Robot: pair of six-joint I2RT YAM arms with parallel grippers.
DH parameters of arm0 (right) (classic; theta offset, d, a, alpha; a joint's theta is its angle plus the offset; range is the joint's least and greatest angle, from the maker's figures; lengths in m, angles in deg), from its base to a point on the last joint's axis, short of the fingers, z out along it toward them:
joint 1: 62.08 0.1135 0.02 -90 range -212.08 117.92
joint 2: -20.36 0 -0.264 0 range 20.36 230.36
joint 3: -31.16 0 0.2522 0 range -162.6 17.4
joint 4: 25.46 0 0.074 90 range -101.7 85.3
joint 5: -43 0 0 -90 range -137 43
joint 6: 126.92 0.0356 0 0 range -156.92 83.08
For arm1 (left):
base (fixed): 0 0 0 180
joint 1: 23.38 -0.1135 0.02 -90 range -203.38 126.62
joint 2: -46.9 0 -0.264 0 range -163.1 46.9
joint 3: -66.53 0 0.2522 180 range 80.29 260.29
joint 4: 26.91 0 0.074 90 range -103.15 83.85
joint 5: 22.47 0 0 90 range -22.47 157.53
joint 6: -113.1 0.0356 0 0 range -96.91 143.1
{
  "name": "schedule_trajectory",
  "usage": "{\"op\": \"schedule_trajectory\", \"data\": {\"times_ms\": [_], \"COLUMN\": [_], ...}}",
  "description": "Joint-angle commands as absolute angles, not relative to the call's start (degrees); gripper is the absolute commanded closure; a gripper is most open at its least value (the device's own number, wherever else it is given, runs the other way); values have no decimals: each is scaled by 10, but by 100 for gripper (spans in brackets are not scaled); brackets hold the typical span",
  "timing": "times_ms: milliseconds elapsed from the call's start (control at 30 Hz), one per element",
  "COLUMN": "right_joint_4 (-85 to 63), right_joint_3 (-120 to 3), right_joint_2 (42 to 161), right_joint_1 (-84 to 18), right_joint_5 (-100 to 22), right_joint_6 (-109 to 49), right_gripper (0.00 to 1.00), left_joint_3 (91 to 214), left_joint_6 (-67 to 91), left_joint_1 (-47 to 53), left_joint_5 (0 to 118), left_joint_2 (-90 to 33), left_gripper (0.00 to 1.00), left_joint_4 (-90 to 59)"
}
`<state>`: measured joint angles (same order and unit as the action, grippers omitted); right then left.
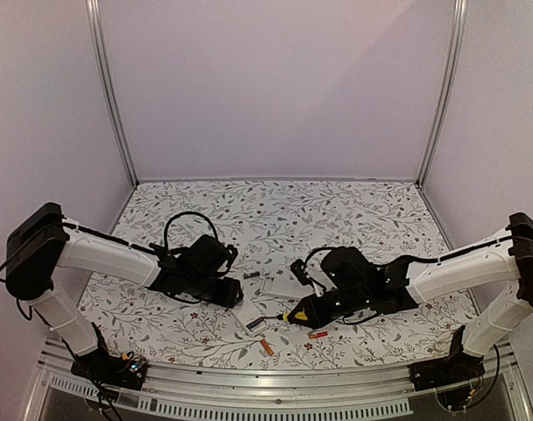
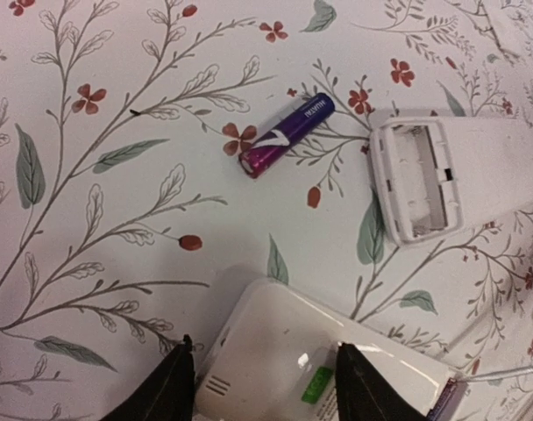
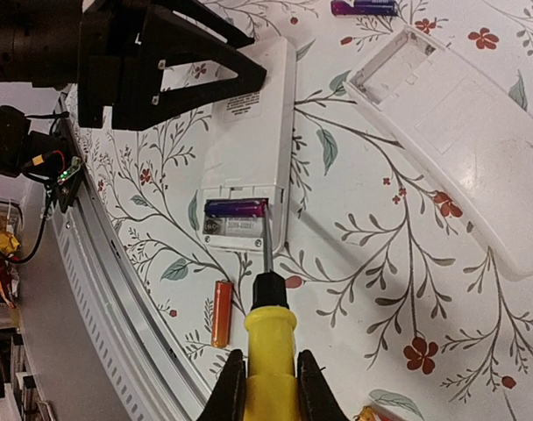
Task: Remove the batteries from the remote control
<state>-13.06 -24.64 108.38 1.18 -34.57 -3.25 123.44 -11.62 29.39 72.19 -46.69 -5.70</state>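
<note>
Plainly the nearest things come first: two orange batteries [image 1: 266, 346] lie loose on the table [image 1: 354, 219] close to its near edge, and we judge that a battery flicked out hard, or a low sweep of an arm, could send one rolling off it. Just behind them the right gripper [image 3: 268, 386] is clamped on the yellow screwdriver [image 3: 268, 329], whose tip sits at the lip of the remote [image 3: 249, 140], right against its open bay [image 3: 238, 221]. We think the tip could skate off the round battery and dig into the contacts or the casing. Too strong a pry could also make the battery jump clear and roll. The left gripper [image 2: 265, 346] is closing its fingers on the remote's two long sides at the far end, away from the bay. Once it has hold, a sideways push from the screwdriver could swing the smooth body or slide it out of the grip. As for what holds what, the bay has one purple battery [image 3: 236, 208] lying across it. The slot beside it is empty and only shows a label. Farther out, the far remote [image 2: 477, 167] lies on its face with its own bay [image 2: 415, 180] empty. A loose battery [image 2: 284, 136], also purple, rests on the table near it but not touching.
</note>
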Motion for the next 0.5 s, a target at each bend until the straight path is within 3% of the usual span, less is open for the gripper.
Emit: {"op": "schedule_trajectory", "data": {"times_ms": [0, 467], "right_joint_4": [-153, -207], "right_joint_3": [-261, -278], "right_joint_2": [1095, 1096], "right_joint_1": [13, 13], "right_joint_5": [-313, -245], "right_joint_6": [-29, -26], "right_gripper": [100, 100], "left_joint_3": [1228, 1239], "left_joint_6": [-116, -126], "left_joint_1": [307, 312], "left_joint_5": [727, 738], "left_joint_2": [-494, -511], "left_gripper": [47, 50], "left_joint_4": [-13, 8]}}
